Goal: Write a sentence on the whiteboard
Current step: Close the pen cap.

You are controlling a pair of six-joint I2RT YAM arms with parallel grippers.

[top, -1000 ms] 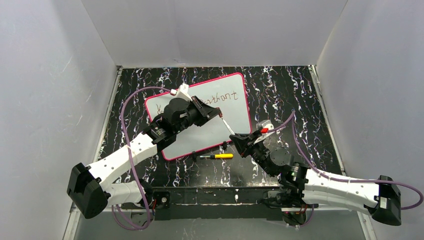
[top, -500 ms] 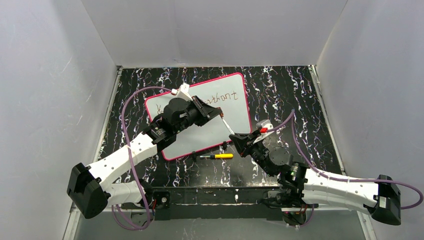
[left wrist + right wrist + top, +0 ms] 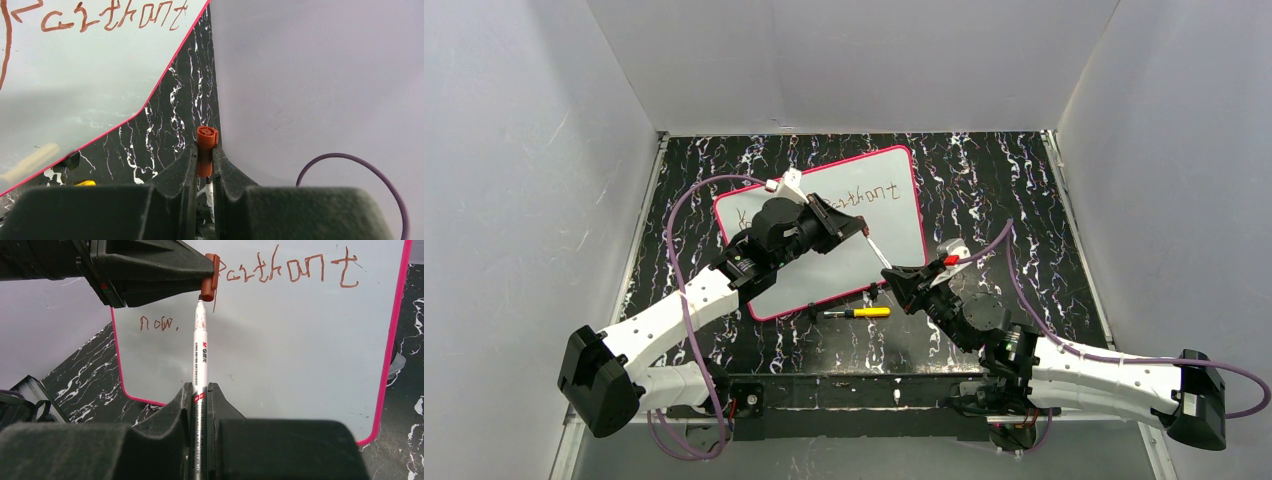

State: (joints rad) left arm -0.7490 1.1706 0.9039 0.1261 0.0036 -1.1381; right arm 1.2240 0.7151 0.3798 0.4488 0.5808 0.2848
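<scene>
Robotics lab test cell, black white-veined counter (image 3: 984,170) enclosed by plain white panels (image 3: 844,60), left arm (image 3: 674,310) and right arm (image 3: 1104,375) bolted at its near edge

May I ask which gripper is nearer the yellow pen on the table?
Right. The right gripper is nearer the yellow pen; the left gripper is over the whiteboard.

from here i count one whiteboard (image 3: 899,222), one white marker (image 3: 200,355), one yellow marker (image 3: 865,312) and one reddish-brown marker cap (image 3: 206,145).
</scene>
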